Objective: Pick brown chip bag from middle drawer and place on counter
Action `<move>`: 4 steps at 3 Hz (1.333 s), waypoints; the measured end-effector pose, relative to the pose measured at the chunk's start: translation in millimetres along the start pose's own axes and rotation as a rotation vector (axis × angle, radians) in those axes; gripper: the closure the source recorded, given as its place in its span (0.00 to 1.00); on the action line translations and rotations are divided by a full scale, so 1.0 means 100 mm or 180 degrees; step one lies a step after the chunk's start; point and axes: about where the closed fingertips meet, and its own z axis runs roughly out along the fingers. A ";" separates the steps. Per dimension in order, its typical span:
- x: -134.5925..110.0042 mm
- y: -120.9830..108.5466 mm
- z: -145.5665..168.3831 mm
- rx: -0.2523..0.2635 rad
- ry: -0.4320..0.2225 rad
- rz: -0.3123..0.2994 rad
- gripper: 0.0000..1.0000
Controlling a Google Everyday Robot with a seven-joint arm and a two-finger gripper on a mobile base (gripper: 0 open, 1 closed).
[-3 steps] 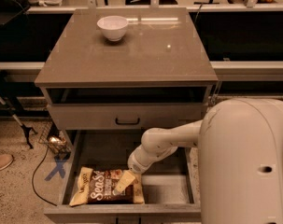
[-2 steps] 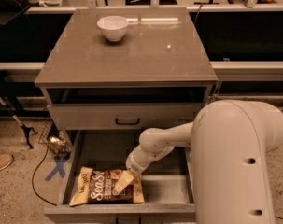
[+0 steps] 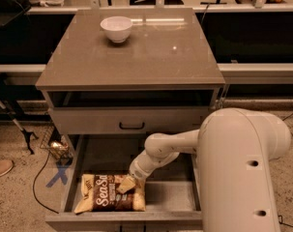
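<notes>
Jaws unreadable: gripper [image 3: 127,184] sits on the brown chip bag [image 3: 107,199] in the middle drawer [image 3: 84,159], below the counter [image 3: 151,57] front edge, arm angling down from the right.

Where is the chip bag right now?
In the camera view, the chip bag lies at the front left of the open drawer, with the gripper down at its right half.

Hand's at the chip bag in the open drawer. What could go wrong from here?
1. The hand sits over the right part of the brown chip bag in the middle drawer; lifted off-centre, it may sag or slip.
2. The upper drawer front and counter sit above the arm; a straight lift could snag.
</notes>
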 end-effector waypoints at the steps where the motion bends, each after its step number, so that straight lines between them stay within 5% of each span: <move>1: -0.10 0.05 -0.24 0.0100 -0.0280 -0.0072 0.73; 2: -0.26 0.24 -0.83 0.0387 -0.0712 -0.0310 0.96; 4: -0.62 1.06 -1.99 0.1029 -0.1300 -0.0955 1.00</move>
